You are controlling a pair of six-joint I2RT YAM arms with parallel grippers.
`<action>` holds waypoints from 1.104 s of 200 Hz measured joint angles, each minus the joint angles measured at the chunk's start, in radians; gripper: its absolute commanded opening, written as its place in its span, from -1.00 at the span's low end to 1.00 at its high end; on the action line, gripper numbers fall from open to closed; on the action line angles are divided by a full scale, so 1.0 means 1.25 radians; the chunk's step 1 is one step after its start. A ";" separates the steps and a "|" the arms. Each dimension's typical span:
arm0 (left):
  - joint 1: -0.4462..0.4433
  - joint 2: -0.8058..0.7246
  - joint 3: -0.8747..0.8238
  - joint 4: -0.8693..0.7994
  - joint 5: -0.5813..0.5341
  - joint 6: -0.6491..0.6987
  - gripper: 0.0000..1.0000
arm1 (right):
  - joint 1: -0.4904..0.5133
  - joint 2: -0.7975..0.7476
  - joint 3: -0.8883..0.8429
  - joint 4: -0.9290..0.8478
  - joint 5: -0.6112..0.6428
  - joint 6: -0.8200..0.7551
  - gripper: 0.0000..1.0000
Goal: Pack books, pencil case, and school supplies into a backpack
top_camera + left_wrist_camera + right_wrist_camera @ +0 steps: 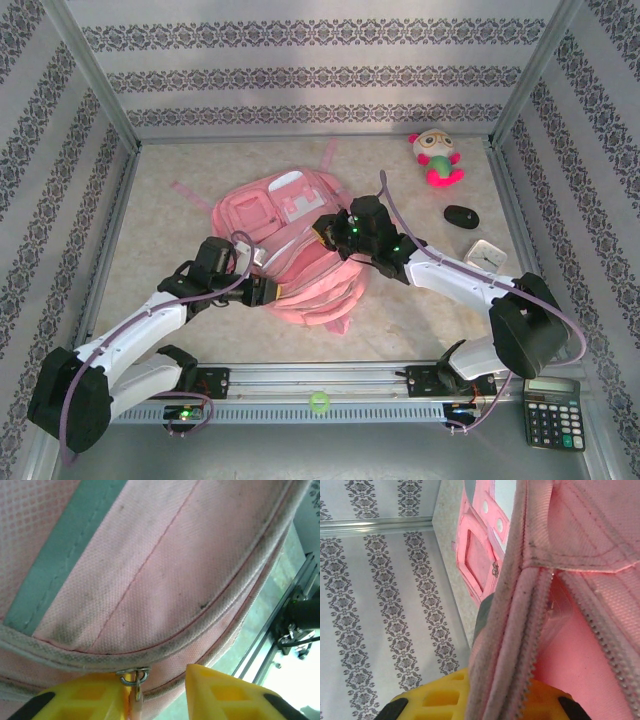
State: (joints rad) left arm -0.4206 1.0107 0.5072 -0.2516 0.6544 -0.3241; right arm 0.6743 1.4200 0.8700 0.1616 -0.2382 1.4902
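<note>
The pink backpack (290,235) lies flat in the middle of the table, its main zip partly undone. My right gripper (335,232) (502,687) is shut on the backpack's zipped rim (520,630), holding the edge of the opening up. Something clear and shiny (561,611) shows inside the opening; I cannot tell what it is. My left gripper (268,291) (160,680) is at the backpack's near side, its yellow fingers apart. A metal zipper pull (134,676) hangs between them against the left finger. The books, pencil case and school supplies are out of view.
A pink-and-green plush toy (437,157) sits at the back right. A black oval object (461,216) and a small white square piece (487,256) lie right of the backpack. A black calculator (552,411) rests at the near right corner. A green ring (319,402) sits on the front rail.
</note>
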 measured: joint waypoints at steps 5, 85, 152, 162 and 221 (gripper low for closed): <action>0.000 0.000 0.000 0.000 0.000 0.001 -0.54 | 0.000 -0.001 -0.002 0.000 0.002 0.000 -0.88; -0.007 0.017 0.006 -0.029 -0.031 0.012 -0.96 | -0.024 -0.097 0.061 -0.322 0.023 -0.173 0.14; -0.050 0.051 0.032 -0.056 -0.068 0.025 -0.96 | -0.047 0.033 0.190 -0.526 -0.005 -0.394 -0.46; -0.062 0.052 0.033 -0.053 -0.071 0.018 -0.96 | -0.051 0.067 0.186 -0.537 -0.006 -0.400 -0.60; -0.182 0.113 0.039 0.044 -0.072 -0.120 -0.67 | -0.033 0.089 0.089 -0.392 0.017 -0.330 -0.87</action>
State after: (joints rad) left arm -0.6483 1.1515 0.5564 -0.1963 0.5648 -0.4744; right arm 0.6327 1.5314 0.9817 -0.3283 -0.2173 1.0782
